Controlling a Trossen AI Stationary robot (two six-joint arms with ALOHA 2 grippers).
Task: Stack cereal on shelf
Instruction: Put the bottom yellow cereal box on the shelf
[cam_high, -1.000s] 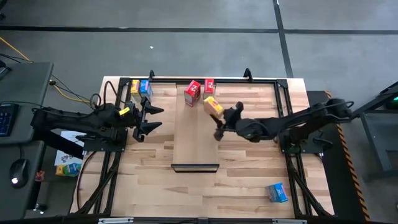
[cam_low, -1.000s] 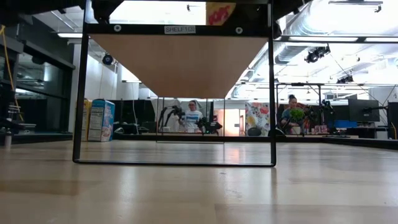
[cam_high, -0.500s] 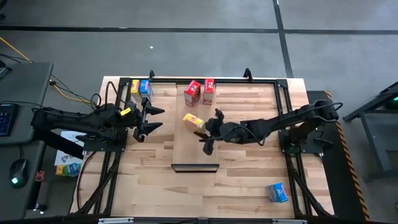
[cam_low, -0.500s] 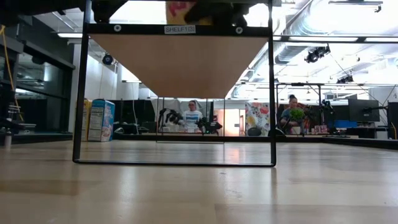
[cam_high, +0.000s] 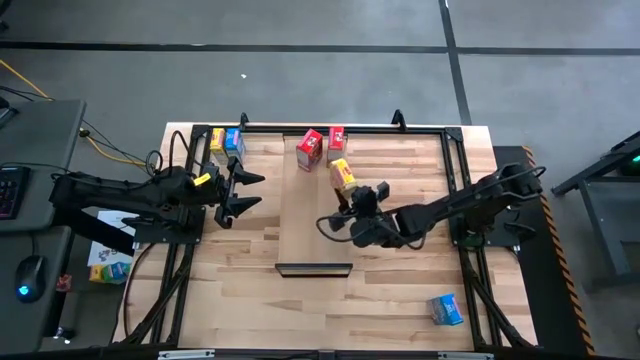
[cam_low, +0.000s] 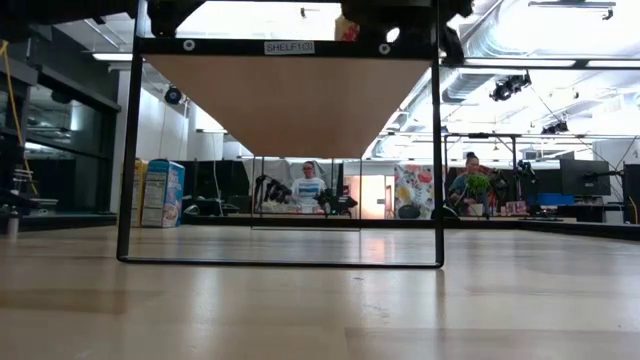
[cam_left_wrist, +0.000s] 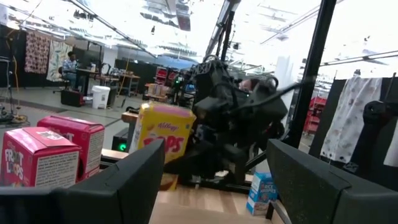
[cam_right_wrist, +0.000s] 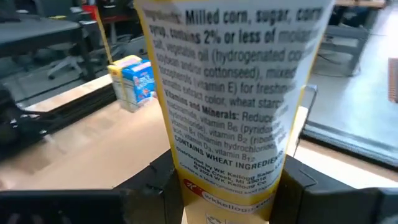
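Observation:
A yellow cereal box (cam_high: 342, 175) hangs at the right edge of the pale shelf (cam_high: 300, 225), and my right gripper (cam_high: 352, 197) is shut on it. The left wrist view shows the yellow box (cam_left_wrist: 163, 134) upright, printed front on view. Two red boxes (cam_high: 310, 148) (cam_high: 336, 140) stand on the shelf's far end. A yellow box (cam_high: 217, 143) and a blue box (cam_high: 234, 141) stand at the table's far left. Another blue box (cam_high: 446, 309) lies at the near right. My left gripper (cam_high: 243, 190) waits open at the left. My right gripper pinches the yellow box between its two fingers (cam_right_wrist: 163, 183), on the two faces beside the ingredients panel (cam_right_wrist: 205, 186), near one end. The fingers come roughly level from the table's near right. The box stands about upright; whether its bottom touches the shelf I cannot tell.
The shelf is raised on a black frame (cam_low: 130, 150), with a dark lip (cam_high: 313, 268) at its near end. Bare board lies between the red boxes and that lip. People sit in the room beyond the table (cam_low: 308, 185).
My right gripper swung the yellow box left over the shelf, then back toward the shelf's right edge, and its wrist rolled. The box, which lay tilted half a second ago, now stands more upright. The grip has stayed shut on it.

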